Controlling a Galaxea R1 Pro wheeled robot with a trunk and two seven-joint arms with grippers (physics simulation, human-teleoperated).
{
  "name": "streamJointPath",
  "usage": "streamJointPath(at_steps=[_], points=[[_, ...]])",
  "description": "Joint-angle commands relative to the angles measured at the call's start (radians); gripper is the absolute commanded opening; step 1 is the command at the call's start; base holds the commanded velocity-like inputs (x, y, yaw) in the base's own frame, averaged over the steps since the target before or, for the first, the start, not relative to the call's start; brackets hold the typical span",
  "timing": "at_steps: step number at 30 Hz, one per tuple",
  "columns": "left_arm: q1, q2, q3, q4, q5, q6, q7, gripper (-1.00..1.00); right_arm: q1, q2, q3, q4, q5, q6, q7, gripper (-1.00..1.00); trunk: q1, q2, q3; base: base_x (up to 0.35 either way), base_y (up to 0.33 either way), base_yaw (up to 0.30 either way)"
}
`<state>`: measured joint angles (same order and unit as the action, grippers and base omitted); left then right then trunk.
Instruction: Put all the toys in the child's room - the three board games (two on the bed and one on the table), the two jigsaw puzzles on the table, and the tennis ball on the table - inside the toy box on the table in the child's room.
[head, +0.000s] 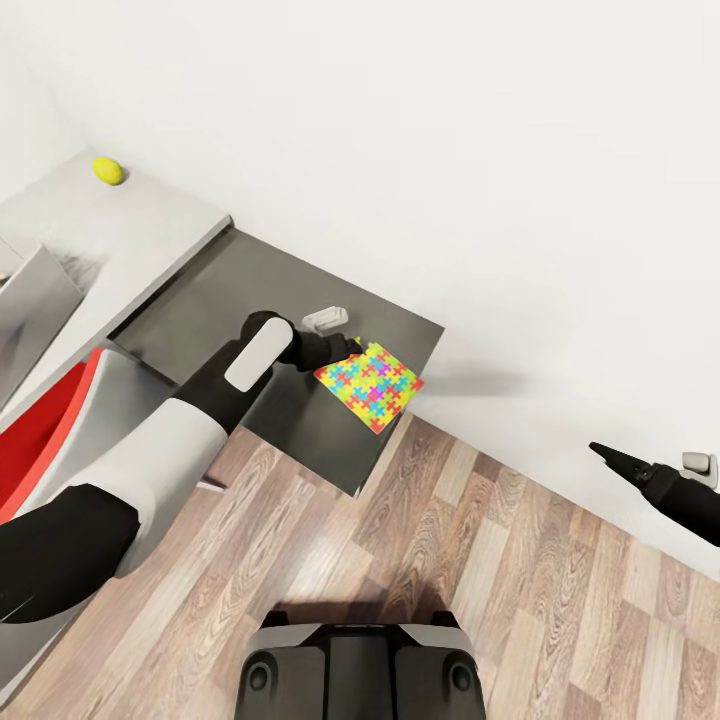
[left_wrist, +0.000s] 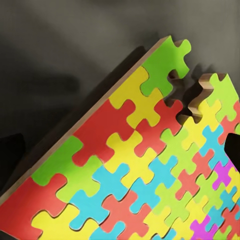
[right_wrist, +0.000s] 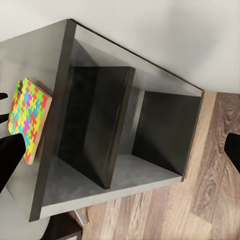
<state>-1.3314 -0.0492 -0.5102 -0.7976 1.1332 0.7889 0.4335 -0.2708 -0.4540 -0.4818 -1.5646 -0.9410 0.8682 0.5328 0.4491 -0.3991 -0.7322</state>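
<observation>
One jigsaw puzzle (head: 370, 386) (left_wrist: 150, 160) (right_wrist: 29, 117), a flat square of bright interlocking pieces, lies near the corner of the table's dark grey section (head: 250, 290), one corner over the edge. My left gripper (head: 352, 348) hovers at its far corner. The fingers stand wide apart at the edges of the left wrist view, open, nothing between them. The tennis ball (head: 108, 170) rests on the light grey top by the wall. A light-grey sloping wall at the far left looks like the toy box (head: 40, 290). Off to the right, my right gripper (head: 600, 452) hangs open above the floor.
A red chair (head: 50, 430) stands under my left arm beside the desk. The right wrist view looks into the desk's open dark shelf compartments (right_wrist: 125, 125). Wood-plank floor (head: 480, 560) spreads between the desk and my base (head: 360, 660). A white wall runs close behind the desk.
</observation>
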Motion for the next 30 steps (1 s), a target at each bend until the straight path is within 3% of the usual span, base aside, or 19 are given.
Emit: streamJointPath(at_steps=[1, 22, 30], points=[[0.000, 0.000, -0.002, 0.058, 0.027, -0.002, 0.010, 1.00, -0.001, 0.000, -0.001, 0.000, 0.001, 0.006, 0.003, 1.00, 0.001, -0.001, -0.001, -0.005, -0.005, 0.000], [0.000, -0.001, -0.002, 0.056, 0.027, -0.002, 0.008, 1.00, -0.001, 0.000, -0.001, 0.000, 0.001, 0.006, 0.003, 1.00, 0.001, -0.001, -0.001, -0.001, -0.001, 0.000], [0.000, -0.009, -0.002, 0.055, 0.027, -0.002, -0.031, 1.00, -0.001, 0.000, -0.001, 0.000, 0.001, 0.006, 0.003, 1.00, 0.001, -0.001, -0.001, 0.000, 0.000, 0.000]])
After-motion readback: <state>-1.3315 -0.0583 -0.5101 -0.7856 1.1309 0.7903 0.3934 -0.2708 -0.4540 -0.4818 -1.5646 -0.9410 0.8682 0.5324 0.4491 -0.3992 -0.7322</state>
